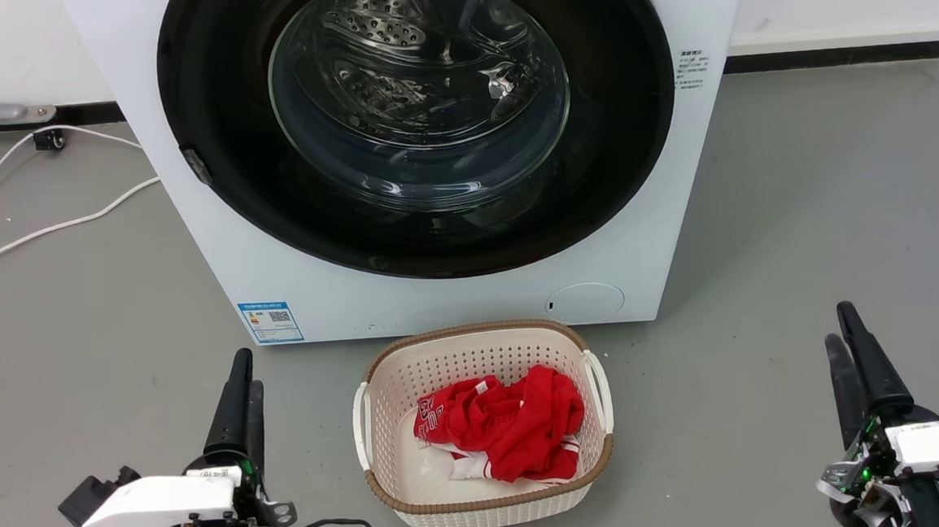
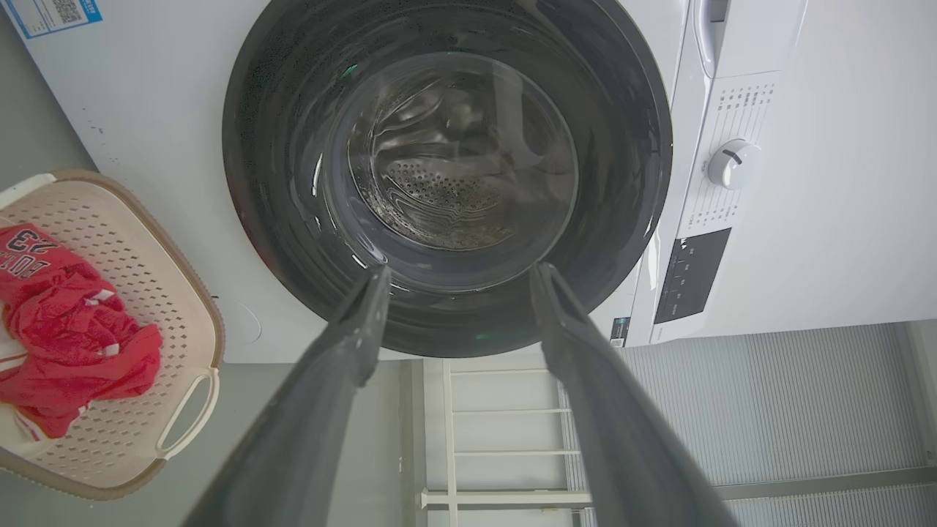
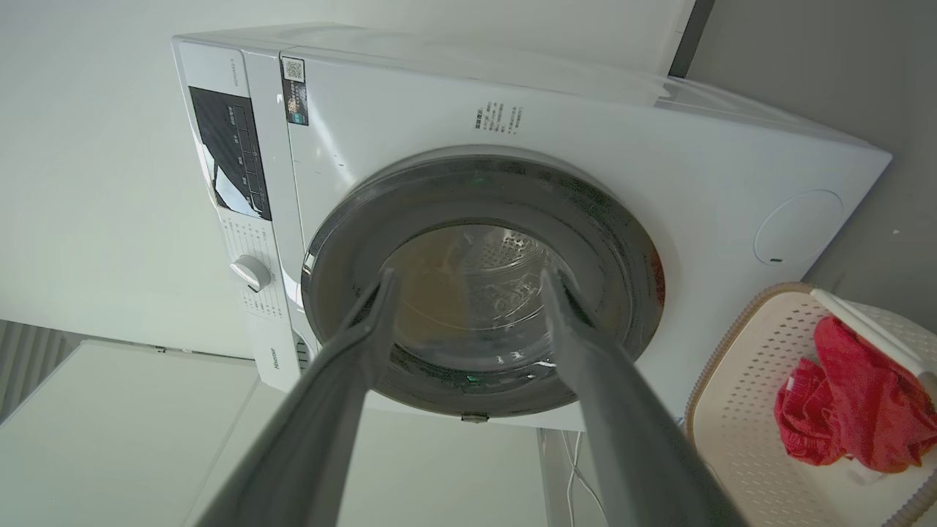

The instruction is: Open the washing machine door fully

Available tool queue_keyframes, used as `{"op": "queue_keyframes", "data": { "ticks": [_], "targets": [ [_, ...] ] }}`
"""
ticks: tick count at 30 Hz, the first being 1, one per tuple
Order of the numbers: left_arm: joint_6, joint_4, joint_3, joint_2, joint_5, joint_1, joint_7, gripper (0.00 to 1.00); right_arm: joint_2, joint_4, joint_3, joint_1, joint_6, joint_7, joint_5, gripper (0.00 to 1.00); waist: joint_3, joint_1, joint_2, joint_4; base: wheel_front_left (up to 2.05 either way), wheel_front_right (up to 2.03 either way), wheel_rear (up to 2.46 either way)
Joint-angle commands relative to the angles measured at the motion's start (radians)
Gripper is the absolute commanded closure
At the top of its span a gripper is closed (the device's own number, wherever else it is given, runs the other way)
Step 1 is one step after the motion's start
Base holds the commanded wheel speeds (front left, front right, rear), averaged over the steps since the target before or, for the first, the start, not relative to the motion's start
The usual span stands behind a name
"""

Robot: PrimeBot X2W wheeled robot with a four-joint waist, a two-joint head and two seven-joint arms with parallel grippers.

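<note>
Matte grey floor (image 1: 840, 192); glossy round washing machine door (image 1: 618, 165) shut; left gripper (image 1: 246, 373), right gripper (image 1: 838, 324): fingers (image 2: 362, 322) apart.

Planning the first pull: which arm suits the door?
Probably right. The metal fitting on the left rim of the washing machine door looks like a hinge, so its free edge lies toward the right gripper. The left gripper sits hinge-side.
</note>
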Motion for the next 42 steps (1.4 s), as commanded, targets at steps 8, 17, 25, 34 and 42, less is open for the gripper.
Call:
{"op": "queue_keyframes", "data": {
  "ticks": [8,17,25,34,42],
  "targets": [
    [-0.002,-0.092,0.009,0.003,0.163,-0.037,-0.039,0.0,-0.002,-0.109,0.021,-0.006,0.001,-0.039,-0.284,0.0,0.002,0.0,0.0,0.002,0.0,0.0,0.0],
    [-0.002,-0.136,-0.015,0.003,0.379,-0.033,-0.074,0.0,-0.002,-0.167,0.058,0.013,0.001,-0.074,-0.567,0.0,-0.001,0.0,0.0,0.004,0.0,0.0,0.0],
    [-0.002,-0.139,-0.045,0.004,0.581,-0.024,-0.102,0.0,-0.001,-0.176,0.061,0.034,0.001,-0.102,-0.734,0.0,0.0,0.0,0.0,0.005,0.0,0.0,0.0],
    [-0.003,-0.135,-0.06,0.005,0.763,-0.01,-0.131,0.0,-0.001,-0.17,0.069,0.046,0.001,-0.132,-0.877,0.0,0.0,0.0,0.0,0.006,0.0,0.0,0.0],
    [0.0,-0.123,-0.066,0.005,0.891,-0.008,-0.156,0.0,-0.001,-0.178,0.073,0.055,0.001,-0.144,-0.992,0.0,0.0,0.0,0.0,0.008,0.0,0.0,0.0]
  ]
}}
